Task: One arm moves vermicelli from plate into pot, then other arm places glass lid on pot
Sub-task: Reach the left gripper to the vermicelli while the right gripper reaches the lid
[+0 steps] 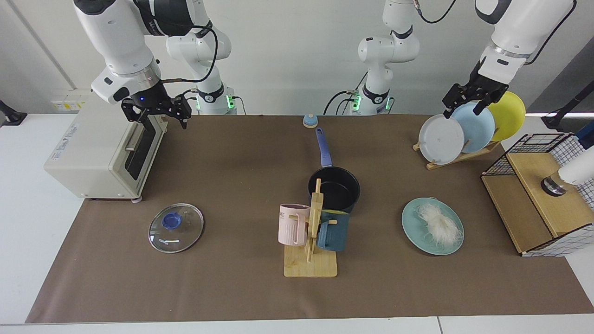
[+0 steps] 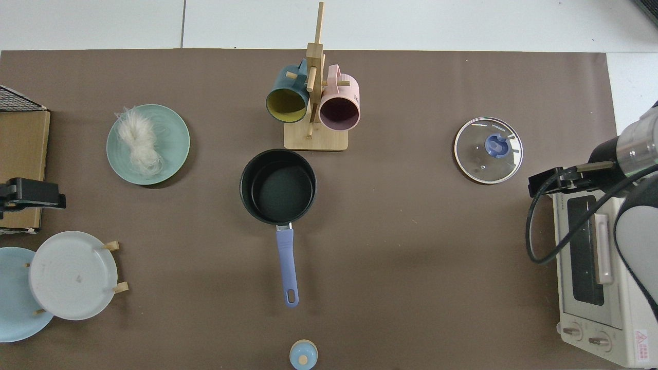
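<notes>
The vermicelli (image 1: 438, 222) (image 2: 139, 139) lies as a white tangle on the teal plate (image 1: 415, 227) (image 2: 175, 149). The dark pot (image 1: 335, 189) (image 2: 277, 187) stands mid-table, black inside, with nothing in it and its blue handle pointing toward the arm bases. Flat on the mat rests the glass lid (image 1: 176, 228) (image 2: 488, 150), blue knob up. My left gripper (image 1: 462, 111) hangs open above the mat, just behind the teal plate. My right gripper (image 1: 163, 121) hangs open above the mat beside the toaster oven, behind the lid. Neither holds anything.
A wooden mug tree (image 1: 312, 241) with a pink mug (image 1: 292, 225) and a dark teal mug (image 1: 332, 232) stands right beside the pot. A toaster oven (image 1: 93, 153), a rack of plates (image 1: 441, 138), a wire-sided wooden box (image 1: 538, 195) and a small blue-topped object (image 1: 310, 120) ring the mat.
</notes>
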